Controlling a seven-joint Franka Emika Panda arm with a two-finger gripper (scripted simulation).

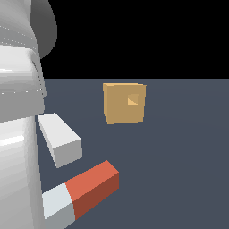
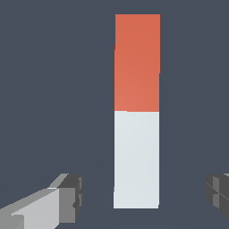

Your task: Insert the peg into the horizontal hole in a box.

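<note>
The peg (image 1: 85, 191) lies flat on the dark floor near the bottom of the exterior view. Its red-orange half points toward the box and its pale grey-white half is nearest the arm. The tan box (image 1: 124, 103) stands farther back, and the hole (image 1: 133, 100) shows as a small square in the face turned toward the camera. In the wrist view my gripper (image 2: 143, 197) is open above the peg (image 2: 137, 112). Its two fingers (image 2: 67, 199) stand apart on either side of the white end without touching it. A white block-shaped part of the gripper shows in the exterior view.
The arm's big white body (image 1: 18, 134) fills the exterior view's left side and hides what is behind it. Dark blue-grey floor (image 1: 179, 170) runs between the peg and the box.
</note>
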